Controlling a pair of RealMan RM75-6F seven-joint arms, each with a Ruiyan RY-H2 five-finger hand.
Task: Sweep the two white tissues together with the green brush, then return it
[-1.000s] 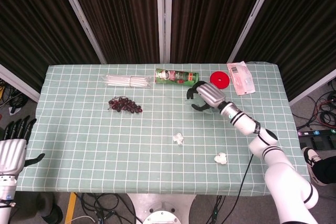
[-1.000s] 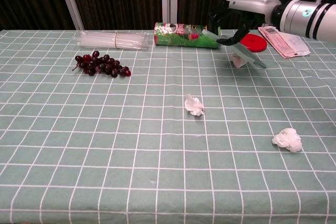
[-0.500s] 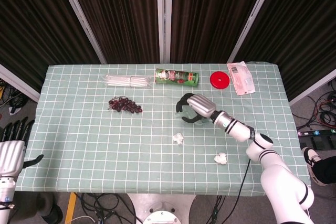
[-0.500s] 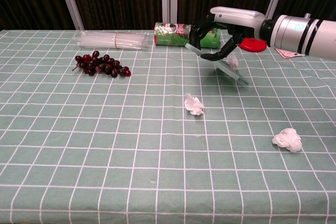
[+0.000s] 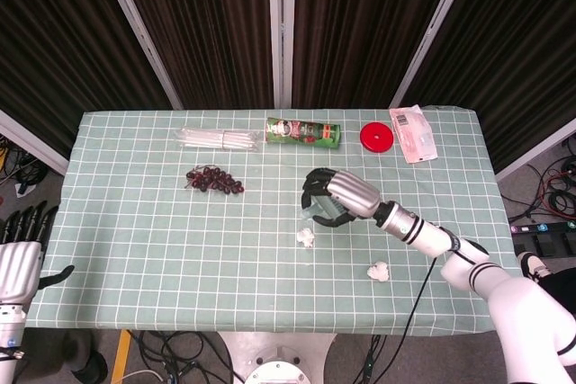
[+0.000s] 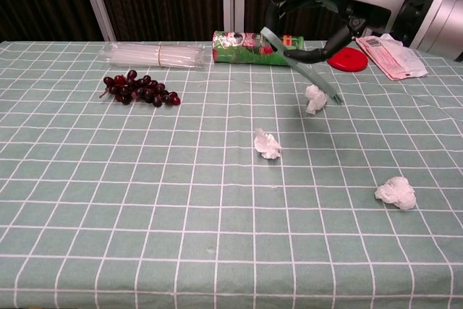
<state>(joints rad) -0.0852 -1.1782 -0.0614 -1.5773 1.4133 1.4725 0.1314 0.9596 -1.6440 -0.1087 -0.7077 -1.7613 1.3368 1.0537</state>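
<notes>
- My right hand point(image 6: 340, 9) grips the brush point(image 6: 304, 66), fingers curled around it.
- One tissue point(image 6: 268, 144) lies just below the brush tip; the two other tissues lie well apart.
- My left hand point(image 5: 20, 249) is spread.

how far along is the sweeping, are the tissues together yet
Done: the right hand grips the green brush, its tip pointing down. In hand: the brush is above and behind the middle tissue, not touching it. Left: all three tissues lie apart, one off to the right, so the sweeping and returning the brush remain.
</notes>
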